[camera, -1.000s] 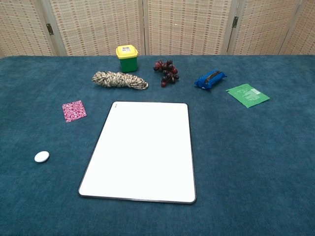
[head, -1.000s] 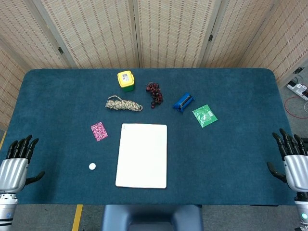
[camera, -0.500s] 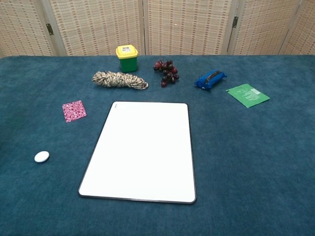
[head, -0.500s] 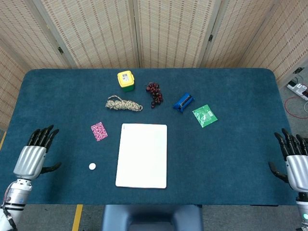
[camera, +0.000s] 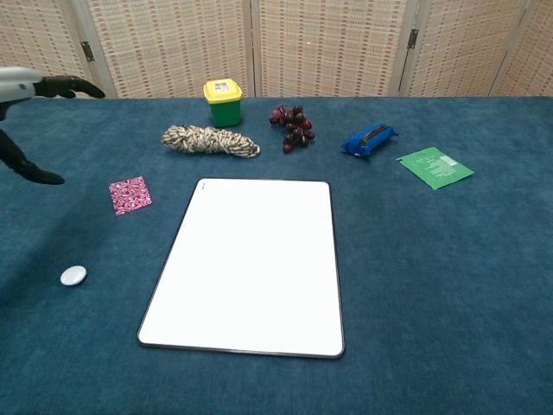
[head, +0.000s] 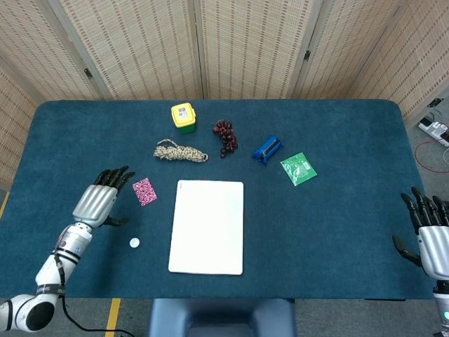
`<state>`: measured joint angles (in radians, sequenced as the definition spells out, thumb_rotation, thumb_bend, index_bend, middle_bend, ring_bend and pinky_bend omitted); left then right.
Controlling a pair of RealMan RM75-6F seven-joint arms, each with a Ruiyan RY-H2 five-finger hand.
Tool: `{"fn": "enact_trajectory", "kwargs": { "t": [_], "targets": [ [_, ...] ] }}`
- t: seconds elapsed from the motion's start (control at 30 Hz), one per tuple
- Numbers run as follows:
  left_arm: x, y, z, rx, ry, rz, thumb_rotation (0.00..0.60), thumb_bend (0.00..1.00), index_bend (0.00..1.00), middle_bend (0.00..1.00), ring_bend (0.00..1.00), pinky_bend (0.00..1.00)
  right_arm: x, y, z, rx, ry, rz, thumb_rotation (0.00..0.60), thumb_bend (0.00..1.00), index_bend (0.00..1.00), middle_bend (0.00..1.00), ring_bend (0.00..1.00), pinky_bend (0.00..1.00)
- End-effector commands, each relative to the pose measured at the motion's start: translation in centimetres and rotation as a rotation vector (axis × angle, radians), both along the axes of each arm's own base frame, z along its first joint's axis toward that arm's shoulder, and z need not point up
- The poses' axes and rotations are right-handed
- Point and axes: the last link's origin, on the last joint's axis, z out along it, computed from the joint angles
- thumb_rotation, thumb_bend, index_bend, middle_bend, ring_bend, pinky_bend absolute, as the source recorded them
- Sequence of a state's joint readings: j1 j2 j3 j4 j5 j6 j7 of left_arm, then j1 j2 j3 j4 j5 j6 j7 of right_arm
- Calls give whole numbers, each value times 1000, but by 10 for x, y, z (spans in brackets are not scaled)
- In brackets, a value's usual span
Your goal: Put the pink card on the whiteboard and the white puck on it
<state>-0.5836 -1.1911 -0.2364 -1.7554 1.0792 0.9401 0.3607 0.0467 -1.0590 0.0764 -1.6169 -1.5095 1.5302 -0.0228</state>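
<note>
A pink patterned card (head: 144, 191) (camera: 130, 194) lies flat on the blue cloth just left of the whiteboard (head: 208, 226) (camera: 251, 264). Nearer the front edge sits a small white puck (head: 134, 243) (camera: 73, 276), left of the board's lower half. My left hand (head: 100, 200) (camera: 26, 95) hovers open just left of the card, fingers spread and pointing toward the back, touching nothing. At the table's front right corner my right hand (head: 429, 235) is open and holds nothing; the chest view does not show it.
Along the back stand a yellow-lidded green tub (head: 184, 118), a coil of rope (head: 180, 152), a bunch of dark grapes (head: 225, 136), a blue pouch (head: 267, 149) and a green packet (head: 298, 168). A folding screen closes off the far side.
My left hand has swung from the front left corner inward and toward the back, ending beside the pink card. The right hand has barely moved. No object has shifted.
</note>
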Motion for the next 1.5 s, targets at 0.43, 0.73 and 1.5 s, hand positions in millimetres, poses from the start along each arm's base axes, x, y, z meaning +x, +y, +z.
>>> {"fn": "enact_trajectory", "kwargs": {
  "t": [0.43,0.73,1.5],
  "targets": [
    [26,41,-71,-140,140,151,600,197,84,0,27,0,-6,-1,-2,12,-8,-18,600,339,0,35,83,0],
    [23,61,-88,-100,144,249,600,241,172,0,22,0,-9,-1,-2,16,-11,-30,600,338,0,35,84,0],
    [8,84,-95,-70,161,400,600,245,172,0,24,0,-12,-2,-4,23,-20,-45,600,339,0,35,84,0]
  ]
}}
